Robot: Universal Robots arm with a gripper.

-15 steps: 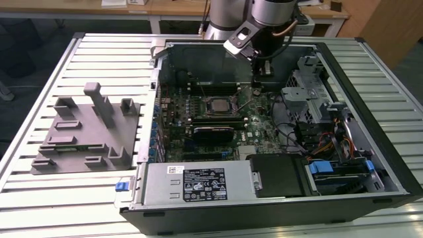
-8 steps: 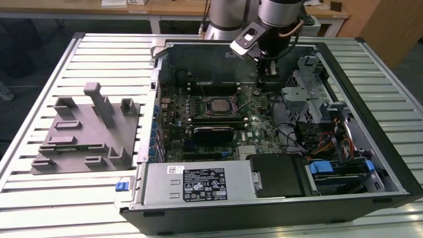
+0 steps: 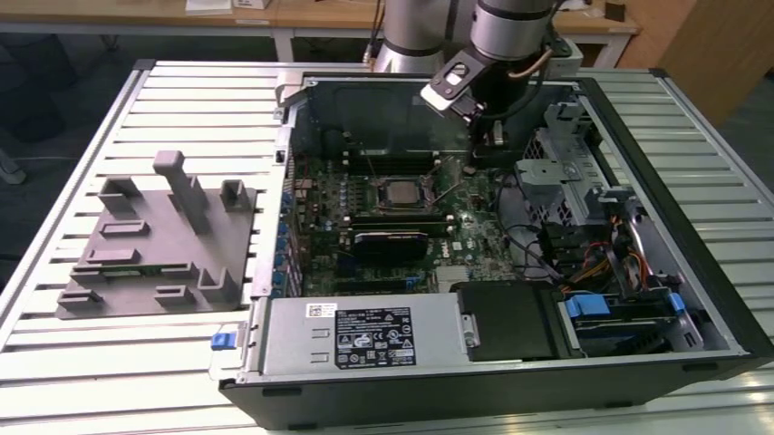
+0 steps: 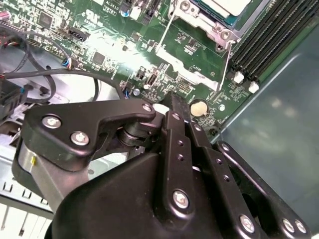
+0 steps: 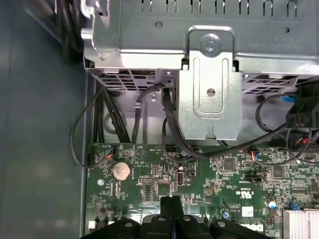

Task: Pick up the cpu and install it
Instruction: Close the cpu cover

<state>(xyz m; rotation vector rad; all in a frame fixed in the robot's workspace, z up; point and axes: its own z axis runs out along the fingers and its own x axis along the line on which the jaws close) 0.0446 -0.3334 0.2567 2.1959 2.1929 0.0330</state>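
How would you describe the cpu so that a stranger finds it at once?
Find the open computer case lying on the slatted table, and in it the green motherboard. Near the board's middle sits a metal-framed socket, and the cpu lies inside it. It is the one small, flat, silvery square there, whereas the memory slots beside it are long, dark, narrow strips.

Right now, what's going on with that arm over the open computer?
A single robot arm is reaching into an open computer case that lies on a slatted table. Its gripper hangs low over the motherboard, with its fingers closed together and nothing between them. The cpu sits in the socket on the motherboard, apart from the gripper.
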